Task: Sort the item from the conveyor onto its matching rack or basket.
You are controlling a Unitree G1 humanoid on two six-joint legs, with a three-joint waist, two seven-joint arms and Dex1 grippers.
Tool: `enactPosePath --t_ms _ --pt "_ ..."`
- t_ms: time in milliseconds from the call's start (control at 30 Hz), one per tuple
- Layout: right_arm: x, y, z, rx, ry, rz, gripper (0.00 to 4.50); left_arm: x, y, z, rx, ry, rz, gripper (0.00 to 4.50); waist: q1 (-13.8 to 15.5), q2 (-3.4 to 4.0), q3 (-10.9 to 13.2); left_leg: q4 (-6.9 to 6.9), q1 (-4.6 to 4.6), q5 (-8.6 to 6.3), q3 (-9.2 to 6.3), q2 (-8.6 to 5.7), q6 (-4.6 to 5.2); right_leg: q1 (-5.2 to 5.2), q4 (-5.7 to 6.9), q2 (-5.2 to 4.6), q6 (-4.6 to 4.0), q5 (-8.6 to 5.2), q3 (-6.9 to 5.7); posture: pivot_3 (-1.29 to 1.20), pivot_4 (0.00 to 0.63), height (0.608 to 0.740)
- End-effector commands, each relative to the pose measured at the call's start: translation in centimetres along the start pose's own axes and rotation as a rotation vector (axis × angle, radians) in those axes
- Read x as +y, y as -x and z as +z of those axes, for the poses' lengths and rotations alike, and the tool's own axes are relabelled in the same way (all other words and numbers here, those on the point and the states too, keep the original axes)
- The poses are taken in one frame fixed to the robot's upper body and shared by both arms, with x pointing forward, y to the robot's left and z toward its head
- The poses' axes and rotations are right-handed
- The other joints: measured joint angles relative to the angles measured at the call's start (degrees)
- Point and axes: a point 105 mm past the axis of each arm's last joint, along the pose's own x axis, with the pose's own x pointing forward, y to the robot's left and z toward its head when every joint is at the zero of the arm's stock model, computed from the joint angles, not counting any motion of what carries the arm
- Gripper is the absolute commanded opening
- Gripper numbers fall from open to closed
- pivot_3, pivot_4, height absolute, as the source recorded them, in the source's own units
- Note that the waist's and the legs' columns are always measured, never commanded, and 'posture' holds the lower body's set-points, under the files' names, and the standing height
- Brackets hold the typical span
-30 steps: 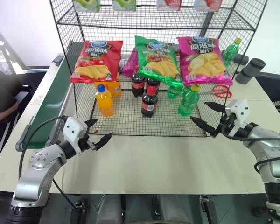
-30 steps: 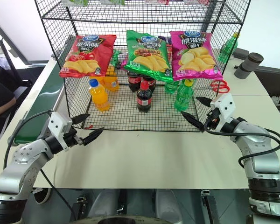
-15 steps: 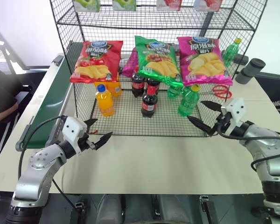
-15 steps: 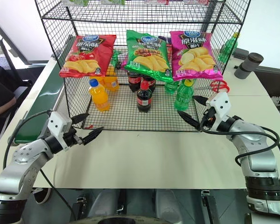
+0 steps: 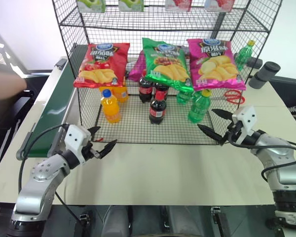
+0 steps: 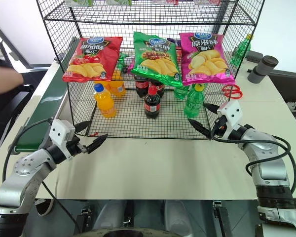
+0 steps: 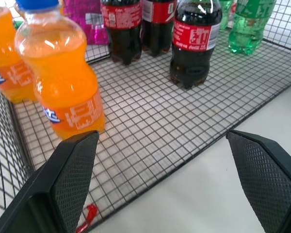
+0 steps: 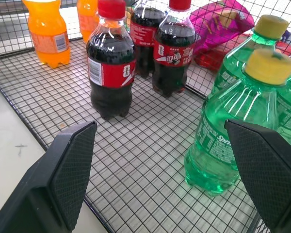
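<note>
Standing by the bench (image 5: 187, 163) rn. Front cola bottle (image 5: 157, 109) is upright on the grid floor of the black wire rack (image 5: 138, 129), roughly mid-basket, w/ two more colas (image 5: 153, 89) just behind it, closer to the back. Can't tell which of the three came off the belt, they look the same. Conveyor (image 5: 56, 111) runs along the robot's left side of the rack, green belt w/ nothing on it that I can see.

Left gripper (image 5: 102, 140) hangs over the bench just outside the rack's front left corner, fingers (image 7: 75, 177) spread wide, nothing between them. It points in toward the basket, w/ an orange drink bottle (image 5: 110, 106) close ahead and a second orange one (image 7: 5, 68) behind that.

Right gripper (image 5: 218, 126) is at the front right corner of the rack, fingers (image 8: 70, 170) also spread wide apart and empty, aimed in at the bottles. Two green bottles w/ yellow caps (image 5: 200, 105) stand nearest to it, the front cola a bit further in.

Chip bags hang over the back of the basket: red (image 5: 101, 64), green (image 5: 165, 64), pink (image 5: 214, 64). Red-handled scissors (image 5: 232, 96) lie on the bench beside the rack on the right. A person's arm (image 5: 7, 84) is at the far left, past the conveyor.
</note>
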Motion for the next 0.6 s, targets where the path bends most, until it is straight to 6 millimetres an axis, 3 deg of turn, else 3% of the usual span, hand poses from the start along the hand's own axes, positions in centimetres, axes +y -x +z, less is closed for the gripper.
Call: enactPosePath --t_ms 33,600 --pt "-0.56 0.23 0.56 -0.035 0.030 -0.010 4.38 0.23 0.38 1.19 -0.036 -0.035 0.019 4.50 0.00 0.00 0.00 0.00 0.00 0.00 0.00 0.00 0.00 0.01 0.00 0.00 0.00 0.00 0.00 0.00 0.150 0.734" --pt "-0.75 -0.13 0.53 -0.047 0.047 -0.015 4.38 0.45 -0.16 1.25 -0.045 -0.039 0.018 4.50 -0.04 0.00 0.00 0.01 0.01 0.00 0.01 0.00 0.00 0.00 0.01 0.00 0.00 0.00 0.01 0.00 0.150 0.734"
